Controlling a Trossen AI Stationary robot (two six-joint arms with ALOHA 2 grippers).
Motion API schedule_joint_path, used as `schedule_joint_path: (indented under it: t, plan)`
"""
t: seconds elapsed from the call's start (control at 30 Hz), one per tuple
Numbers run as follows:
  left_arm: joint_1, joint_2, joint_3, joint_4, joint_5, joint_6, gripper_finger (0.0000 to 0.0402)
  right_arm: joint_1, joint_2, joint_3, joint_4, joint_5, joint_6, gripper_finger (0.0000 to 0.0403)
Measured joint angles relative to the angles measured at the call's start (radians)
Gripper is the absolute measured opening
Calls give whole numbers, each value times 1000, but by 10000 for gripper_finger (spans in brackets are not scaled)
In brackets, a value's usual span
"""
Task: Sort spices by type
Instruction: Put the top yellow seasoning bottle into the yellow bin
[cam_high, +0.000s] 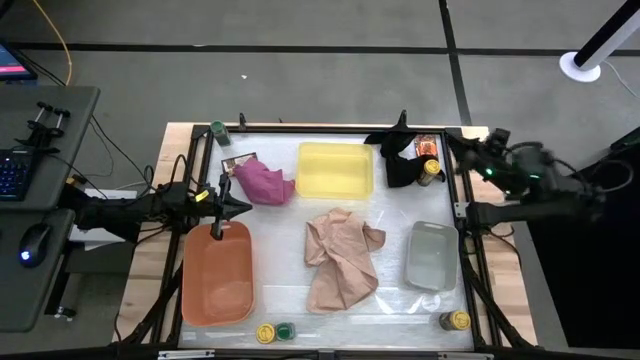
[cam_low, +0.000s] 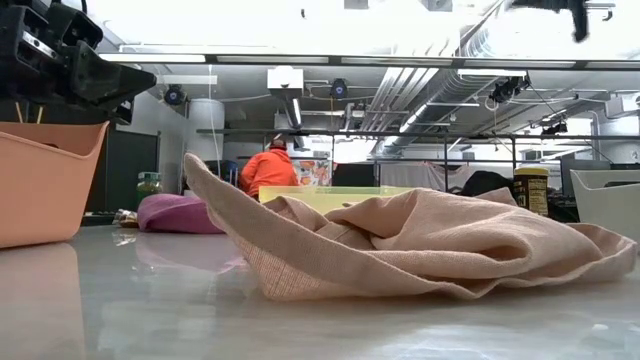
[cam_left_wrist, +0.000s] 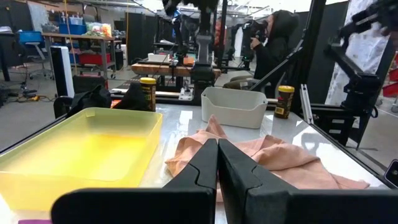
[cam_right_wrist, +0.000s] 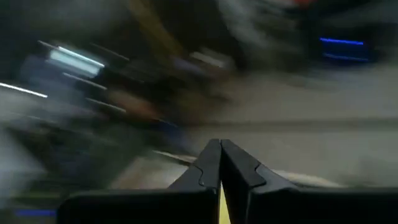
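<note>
- Standing at the near edge of the table, a yellow-lidded jar (cam_high: 265, 333) and a green-lidded jar (cam_high: 285, 330) touch side by side, and another yellow-lidded jar (cam_high: 458, 320) sits at the near right corner.
- Just beyond them lies the orange tray (cam_high: 216, 274) on the left, the tan cloth (cam_high: 342, 256) crumpled in the middle and the grey tray (cam_high: 432, 256) on the right.
- The left gripper (cam_high: 243, 206) hovers over the far end of the orange tray, its jaws pressed together and holding nothing (the left wrist view shows the two fingers meeting).
- Farther back, the pink cloth (cam_high: 264, 182) lies beside the yellow tray (cam_high: 335, 168), with a brown packet (cam_high: 240, 161) partly under the cloth's far edge.
- A yellow-lidded jar on the black cloth (cam_high: 431, 171) rests against the black cloth (cam_high: 400, 160), and an orange-red packet (cam_high: 428, 146) lies just behind it.
- At the far left corner stands a green-lidded jar at the corner (cam_high: 218, 130).
- The right gripper (cam_high: 472, 150) is raised over the far right corner; its jaws are closed together in the right wrist view.
</note>
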Motion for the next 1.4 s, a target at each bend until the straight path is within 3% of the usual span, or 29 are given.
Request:
schedule_joint_path:
  t: [0.07, 0.13, 0.27, 0.4, 0.5, 0.83, 0.97, 1.17, 1.4]
  plan:
    - [0, 0, 0, 0, 0, 0, 0, -22, 98, 122, -343, 85, 215, 0]
    - [0, 0, 0, 0, 0, 0, 0, -46, 181, 211, -598, 86, 424, 0]
    - [0, 0, 0, 0, 0, 0, 0, -86, 301, 294, -829, 12, 565, 0]
    - [0, 0, 0, 0, 0, 0, 0, -141, 368, 298, -821, -141, 521, 4]
    - [0, 0, 0, 0, 0, 0, 0, -197, 427, 281, -821, -240, 459, 29]
    - [0, 0, 0, 0, 0, 0, 0, -542, 656, 276, -790, -423, 35, 240]
    - [0, 0, 0, 0, 0, 0, 0, -697, 754, 276, -754, -547, -90, 296]
    - [0, 0, 0, 0, 0, 0, 0, -818, 867, 276, -708, -634, -233, 314]
    - [0, 0, 0, 0, 0, 0, 0, -867, 948, 276, -710, -744, -377, 314]
